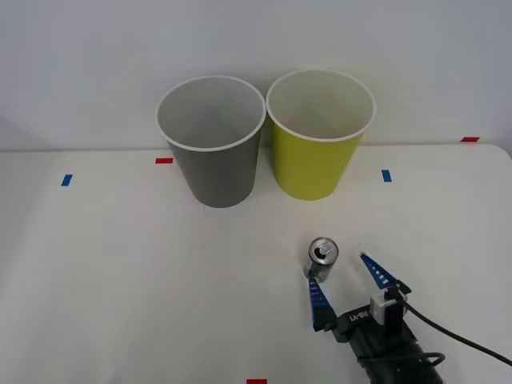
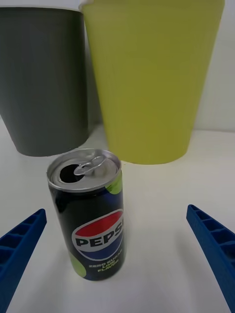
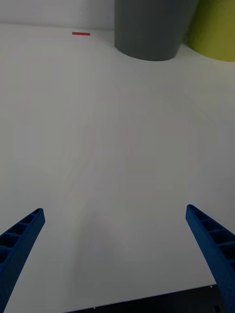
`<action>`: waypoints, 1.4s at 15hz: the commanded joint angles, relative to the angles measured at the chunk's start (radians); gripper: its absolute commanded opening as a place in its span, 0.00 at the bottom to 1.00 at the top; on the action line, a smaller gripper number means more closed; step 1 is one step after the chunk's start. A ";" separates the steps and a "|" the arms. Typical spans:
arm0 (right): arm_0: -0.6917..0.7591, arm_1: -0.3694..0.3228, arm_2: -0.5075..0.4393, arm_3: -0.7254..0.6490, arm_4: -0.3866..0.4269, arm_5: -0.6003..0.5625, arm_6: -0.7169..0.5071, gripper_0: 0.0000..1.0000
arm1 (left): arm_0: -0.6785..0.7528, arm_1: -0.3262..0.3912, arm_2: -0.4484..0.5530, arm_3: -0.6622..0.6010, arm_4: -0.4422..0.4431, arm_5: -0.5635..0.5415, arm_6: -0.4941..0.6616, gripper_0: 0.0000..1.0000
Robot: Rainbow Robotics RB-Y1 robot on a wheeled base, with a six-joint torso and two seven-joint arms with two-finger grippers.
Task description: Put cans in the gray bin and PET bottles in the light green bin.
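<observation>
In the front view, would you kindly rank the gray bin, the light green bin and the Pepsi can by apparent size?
1-2. The gray bin and the light green bin look about alike, side by side; I would not rank them.
3. The Pepsi can, far smaller, standing by the open right gripper.

The right gripper has blue ribbed tapering fingers on a black body with white lettering, a white block and a black cable.
</observation>
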 commanded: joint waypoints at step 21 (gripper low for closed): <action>-0.112 0.002 0.001 0.001 -0.033 0.132 -0.015 0.13 | 0.000 0.000 0.000 0.000 0.000 0.000 0.000 1.00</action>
